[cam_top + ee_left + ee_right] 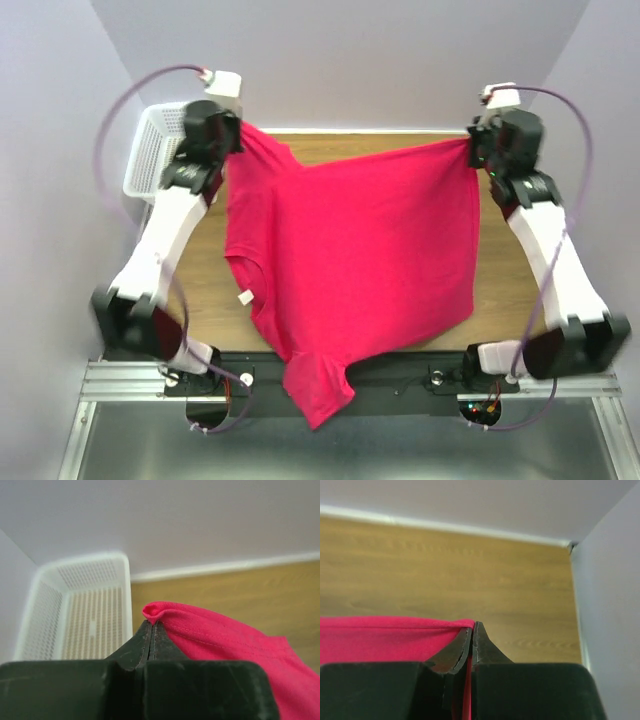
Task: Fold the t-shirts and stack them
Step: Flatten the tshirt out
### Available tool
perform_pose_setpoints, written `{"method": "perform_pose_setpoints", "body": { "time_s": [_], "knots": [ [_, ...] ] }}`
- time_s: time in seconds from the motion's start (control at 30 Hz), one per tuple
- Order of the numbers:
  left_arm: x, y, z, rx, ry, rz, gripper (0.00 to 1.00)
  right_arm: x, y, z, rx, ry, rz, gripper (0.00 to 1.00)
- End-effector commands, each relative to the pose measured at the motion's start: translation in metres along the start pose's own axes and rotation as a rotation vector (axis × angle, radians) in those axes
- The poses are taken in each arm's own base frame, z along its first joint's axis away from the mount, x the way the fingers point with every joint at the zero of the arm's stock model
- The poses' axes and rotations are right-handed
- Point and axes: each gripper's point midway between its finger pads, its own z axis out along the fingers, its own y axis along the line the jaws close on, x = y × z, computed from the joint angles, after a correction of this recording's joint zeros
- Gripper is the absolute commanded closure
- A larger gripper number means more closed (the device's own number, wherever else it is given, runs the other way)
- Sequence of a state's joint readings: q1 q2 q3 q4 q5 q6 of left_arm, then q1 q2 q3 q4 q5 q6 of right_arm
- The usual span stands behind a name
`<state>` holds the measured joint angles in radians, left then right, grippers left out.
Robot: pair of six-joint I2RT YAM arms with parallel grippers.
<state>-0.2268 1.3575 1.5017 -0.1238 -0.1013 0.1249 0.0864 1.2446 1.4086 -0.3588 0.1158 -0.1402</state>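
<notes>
While one t-shirt point(370, 250) hangs stretched above the worktop point(500, 290), left jaws and right jaws each clamp a corner; only the overhead view shows its white label point(243, 298); one basket point(47, 615) stands left.

We take this for a robotics lab test cell. Plain pale lilac-grey wall panels point(340, 60) box in a small wood-grain tabletop point(498, 290) on three sides. At its near edge, a silver slotted aluminium rail point(120, 385) runs beneath the bases of two white-and-black robot arms, left point(165, 235) and right point(555, 270), trailing thin purple cables point(103, 125). A white plastic mesh basket point(150, 150) sits in the far left corner.
</notes>
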Motion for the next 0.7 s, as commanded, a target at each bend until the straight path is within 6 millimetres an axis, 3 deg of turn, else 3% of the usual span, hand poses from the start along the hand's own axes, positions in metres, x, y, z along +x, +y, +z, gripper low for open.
{"method": "perform_pose_setpoints", "body": {
  "time_s": [0.0,0.03,0.07,0.1,0.17,0.2,0.27,0.33,0.5,0.67],
  "knots": [
    [0.058,0.004,0.060,-0.056,0.090,0.075,1.00,0.051,0.004,0.050,0.011,0.136,-0.047,0.99],
    [0.066,0.003,0.074,-0.060,0.100,0.079,1.00,0.068,0.007,0.064,0.006,0.176,-0.061,0.99],
    [0.079,0.003,0.086,-0.069,0.128,0.087,1.00,0.097,0.013,0.084,-0.008,0.243,-0.082,0.99],
    [0.103,-0.001,0.107,-0.066,0.178,0.099,1.00,0.110,0.014,0.097,-0.012,0.260,-0.105,0.99],
    [0.122,-0.004,0.124,-0.066,0.214,0.101,1.00,0.131,0.018,0.116,-0.018,0.299,-0.129,0.99],
    [0.139,-0.008,0.136,-0.060,0.244,0.106,1.00,0.157,0.023,0.131,-0.031,0.348,-0.152,0.99],
    [0.152,-0.012,0.145,-0.048,0.266,0.101,1.00,0.169,0.024,0.147,-0.039,0.362,-0.184,0.99],
    [0.164,-0.016,0.155,-0.036,0.280,0.105,1.00,0.197,0.028,0.161,-0.051,0.414,-0.212,0.99],
    [0.186,-0.018,0.167,-0.033,0.306,0.119,1.00,0.221,0.030,0.177,-0.060,0.458,-0.246,0.99],
    [0.182,-0.018,0.170,-0.034,0.291,0.118,1.00,0.234,0.026,0.185,-0.035,0.480,-0.262,0.99]
  ]
}}
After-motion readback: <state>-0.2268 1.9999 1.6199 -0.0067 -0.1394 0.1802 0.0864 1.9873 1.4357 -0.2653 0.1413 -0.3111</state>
